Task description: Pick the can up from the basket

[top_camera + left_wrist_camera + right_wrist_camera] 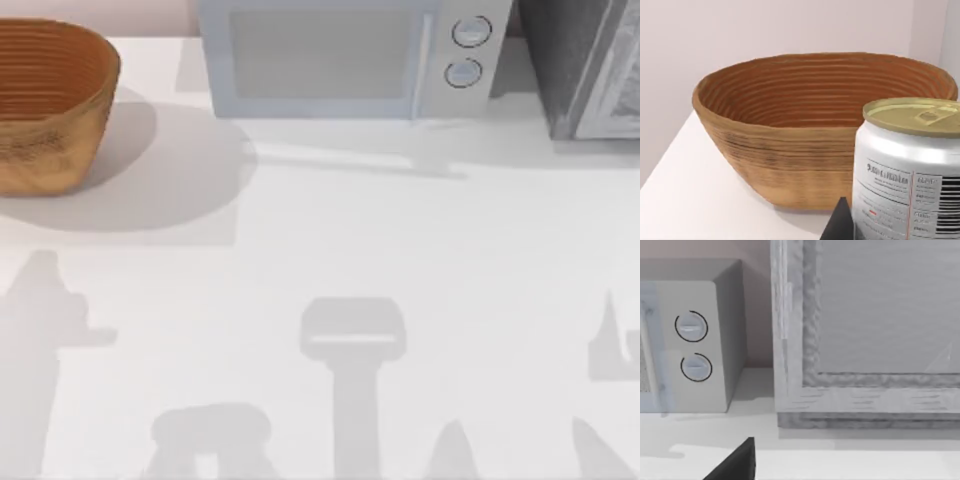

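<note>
Left wrist view: can (910,170) against left claw's fingertip (839,222).

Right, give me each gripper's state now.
Left gripper: closed on the can, held in front of the basket.
Right gripper: cannot be told; it faces the grey cabinet-like unit.

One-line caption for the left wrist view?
Can held close before the camera, outside the empty wicker basket on the white table.

Rendered kitchen-type setup: a microwave (345,58) w/ two round dials stood at the back of a plain white bench (400,260), a wicker basket (45,105) at far left, a grey framed cabinet-like unit (585,65) at right, pale wall behind.
</note>
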